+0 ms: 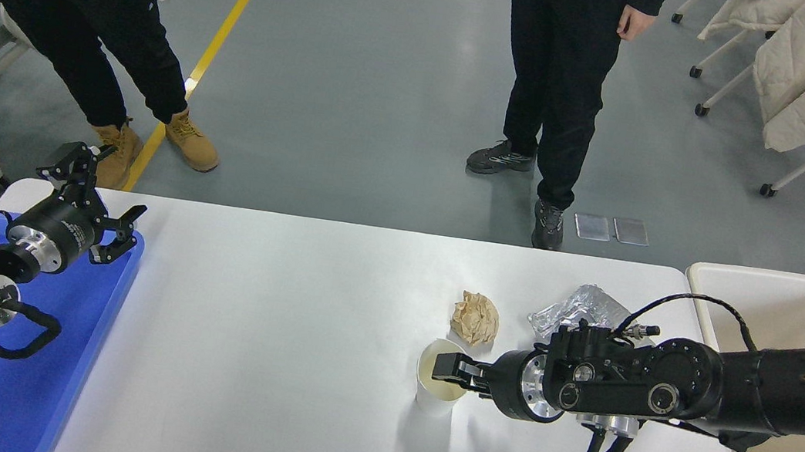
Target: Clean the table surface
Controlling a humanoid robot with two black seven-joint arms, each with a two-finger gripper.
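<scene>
Room: grey floor with a yellow line (231, 24); two people in dark clothes stand beyond the tabletop, one (557, 83) straight past the paper cup, the other (79, 20) far off to the cup's left.
Tabletop (279, 334): white, matte, rounded corners; it spans most of the view and the paper cup stands on it, right of its middle.
Paper cup (436, 398): white, upright, open; only a pale inner wall shows, and its contents cannot be made out.
Right end effector (447, 368): reaches in from the cup's right, its tip over the cup's rim at the right side; the fingers are still apart, not yet pinching that rim, and the far finger is inside the cup's opening.
Crumpled brown paper (475, 318): just behind the cup, apart from it.
Foil wrapper (578, 309): right of the brown paper, its near edge hidden by the right arm.
Cream bin (767, 293): far right of the cup, cut off by the frame edge; the arm covers much of its inside.
Blue tray (84, 340): far left of the cup, partly cut off.
Left end effector (94, 205): parked over the tray's far end, fingers spread, nothing between them.
</scene>
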